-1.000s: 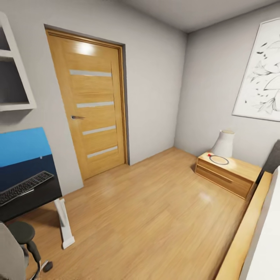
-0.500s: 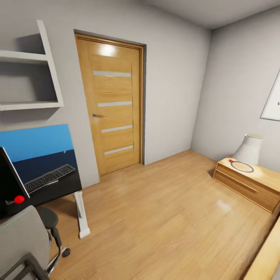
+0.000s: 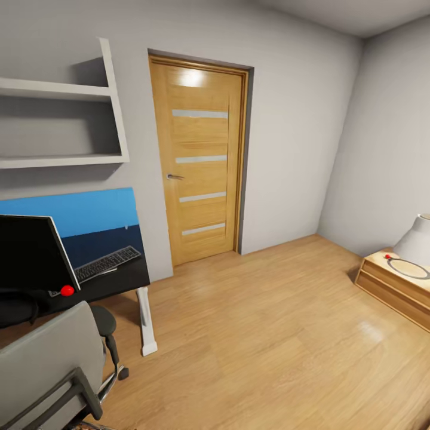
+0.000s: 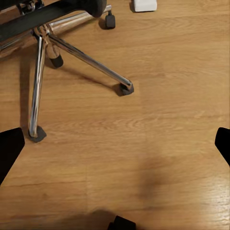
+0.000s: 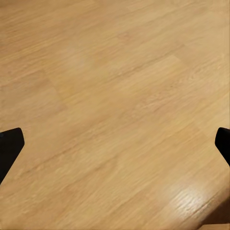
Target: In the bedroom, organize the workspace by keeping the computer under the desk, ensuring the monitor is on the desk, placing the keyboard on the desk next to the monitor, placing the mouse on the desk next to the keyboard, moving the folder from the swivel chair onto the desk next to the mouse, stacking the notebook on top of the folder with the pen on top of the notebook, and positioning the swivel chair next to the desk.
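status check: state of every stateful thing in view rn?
door: closed
monitor: upright on the desk, screen dark
keyboard: flat on the desk, right of the monitor
swivel chair: upright on the floor, at the desk
left gripper: open, empty
right gripper: open, empty

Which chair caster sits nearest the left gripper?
The caster at the end of the chrome leg running down the left wrist view, close to the gripper's dark fingertip. The other casters lie farther off.
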`<state>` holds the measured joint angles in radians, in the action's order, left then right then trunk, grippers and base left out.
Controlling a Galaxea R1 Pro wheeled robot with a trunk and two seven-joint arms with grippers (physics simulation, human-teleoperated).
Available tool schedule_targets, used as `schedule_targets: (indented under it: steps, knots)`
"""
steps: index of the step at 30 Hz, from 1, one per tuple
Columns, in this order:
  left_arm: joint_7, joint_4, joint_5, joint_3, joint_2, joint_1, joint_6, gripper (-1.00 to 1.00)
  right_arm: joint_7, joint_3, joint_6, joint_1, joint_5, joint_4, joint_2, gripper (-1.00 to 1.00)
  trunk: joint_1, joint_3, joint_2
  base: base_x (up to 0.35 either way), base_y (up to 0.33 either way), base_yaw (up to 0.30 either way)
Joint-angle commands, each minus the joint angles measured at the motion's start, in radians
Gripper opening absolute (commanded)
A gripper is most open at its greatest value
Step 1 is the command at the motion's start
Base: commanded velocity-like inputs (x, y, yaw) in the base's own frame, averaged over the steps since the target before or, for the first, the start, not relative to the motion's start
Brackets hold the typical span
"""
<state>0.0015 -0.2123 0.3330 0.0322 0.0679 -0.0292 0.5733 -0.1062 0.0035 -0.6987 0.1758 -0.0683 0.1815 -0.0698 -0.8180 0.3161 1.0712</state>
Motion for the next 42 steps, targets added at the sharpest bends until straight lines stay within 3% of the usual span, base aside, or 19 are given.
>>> schedule_targets:
  steps: [1, 32, 42]
  knots:
    - [0.000, 0.001, -0.003, 0.003, -0.001, -0.001, 0.003, 1.00, 0.001, 0.001, -0.004, 0.001, -0.007, 0.000, 0.000, 1.00, 0.000, 0.001, 0.001, 0.000, 0.000, 0.056]
    - [0.000, 0.001, -0.005, 0.003, -0.003, 0.000, 0.003, 1.00, 0.006, 0.002, -0.001, 0.001, -0.007, -0.002, 0.001, 1.00, 0.000, 0.001, 0.001, 0.002, 0.000, 0.005]
    - [0.000, 0.001, -0.005, 0.003, -0.003, -0.001, 0.003, 1.00, 0.005, 0.001, 0.001, 0.001, -0.007, -0.001, 0.005, 1.00, 0.000, 0.001, 0.001, 0.280, 0.000, 0.000]
